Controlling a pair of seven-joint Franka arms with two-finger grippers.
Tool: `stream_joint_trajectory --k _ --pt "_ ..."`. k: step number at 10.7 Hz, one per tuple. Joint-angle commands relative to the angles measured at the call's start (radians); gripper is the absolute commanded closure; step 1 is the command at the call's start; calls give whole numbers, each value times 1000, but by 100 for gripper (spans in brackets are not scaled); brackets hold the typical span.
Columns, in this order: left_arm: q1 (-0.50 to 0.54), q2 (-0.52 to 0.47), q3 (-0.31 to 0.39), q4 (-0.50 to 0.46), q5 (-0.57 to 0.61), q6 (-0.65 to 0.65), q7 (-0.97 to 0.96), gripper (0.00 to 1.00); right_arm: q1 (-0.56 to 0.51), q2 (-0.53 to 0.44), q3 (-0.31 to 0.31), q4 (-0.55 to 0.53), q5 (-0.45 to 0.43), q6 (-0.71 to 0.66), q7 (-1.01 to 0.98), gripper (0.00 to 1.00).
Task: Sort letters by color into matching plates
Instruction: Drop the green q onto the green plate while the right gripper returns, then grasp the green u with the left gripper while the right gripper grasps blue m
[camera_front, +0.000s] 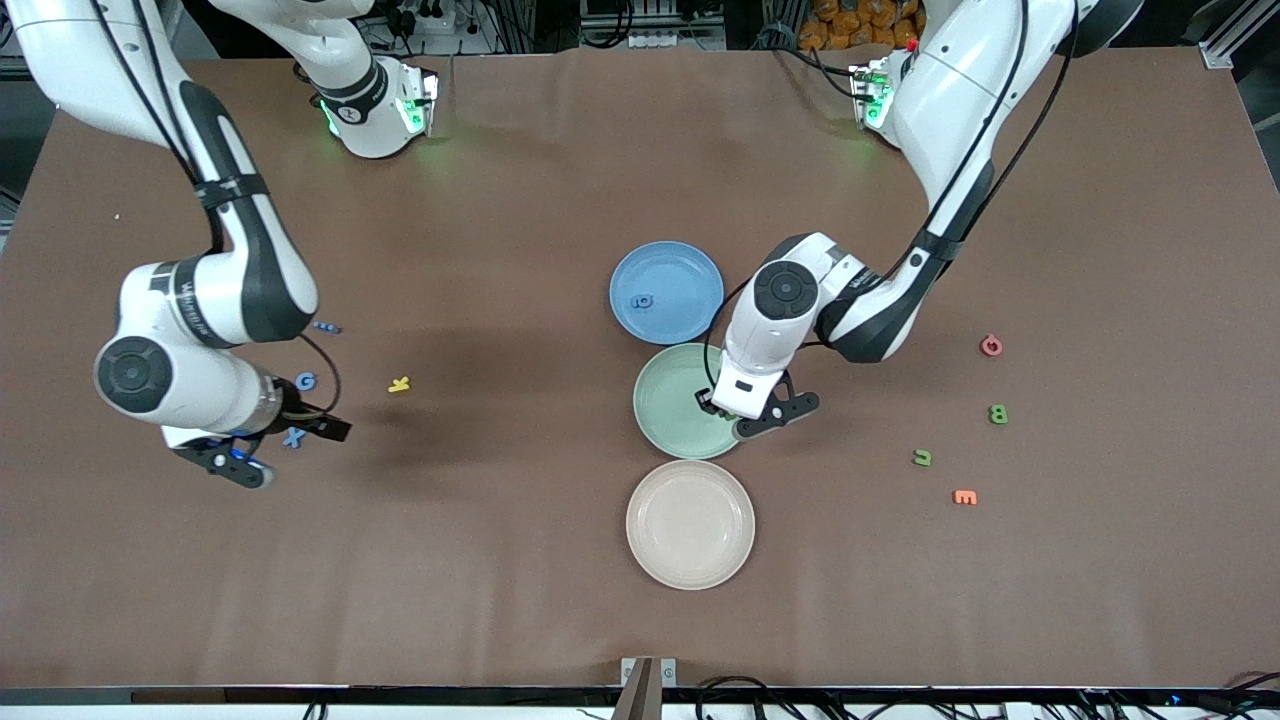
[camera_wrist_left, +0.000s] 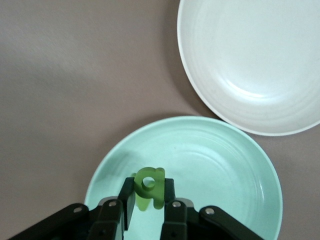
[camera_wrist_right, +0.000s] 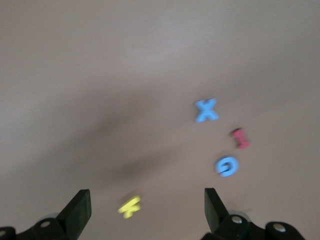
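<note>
front: left gripper (camera_front: 745, 412) hung over the green plate (camera_front: 665, 400), right gripper (camera_front: 262, 452) by the blue x (camera_front: 293, 437)

left wrist: fingers pinched a green letter (camera_wrist_left: 149, 186) above the plate (camera_wrist_left: 225, 155); i'd release it low and centred

right wrist: jaws wide, empty, x (camera_wrist_right: 206, 110) below

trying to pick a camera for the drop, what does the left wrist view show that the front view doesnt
Only the left wrist view shows the green letter pinched in the shut left gripper over the green plate. Only the front view shows the blue plate, the loose letters, and the open right gripper above the blue X. Both show the green plate and the cream plate.
</note>
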Motion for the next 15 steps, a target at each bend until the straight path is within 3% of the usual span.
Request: stream_joint_trajectory --k 1,2,3,4,5,6,9,13,15 --pt "-22 38 28 46 23 -6 -34 42 3 -60 -109 -104 -5 26 4 0" --pt "-13 33 29 46 24 -6 -28 23 3 -72 -143 -132 10 48 14 0" --pt "-5 29 31 47 24 -6 -24 17 3 -83 -174 -173 11 84 25 0" --pt "-2 26 32 46 24 -7 -24 0 4 -93 -194 -216 37 140 57 0" --pt "15 15 52 44 32 -18 10 0 15 -95 -208 -242 82 191 142 0" --pt "47 -5 69 37 42 -52 133 11 42 -95 -215 -259 100 234 294 0" --pt "195 -43 68 37 44 -156 388 14 90 -112 -225 -308 102 323 635 0" --pt "363 -31 62 21 44 -161 645 20 110 -184 -261 -459 100 414 848 0" --pt "391 -14 61 6 46 -120 699 24 115 -213 -274 -557 100 510 860 0"
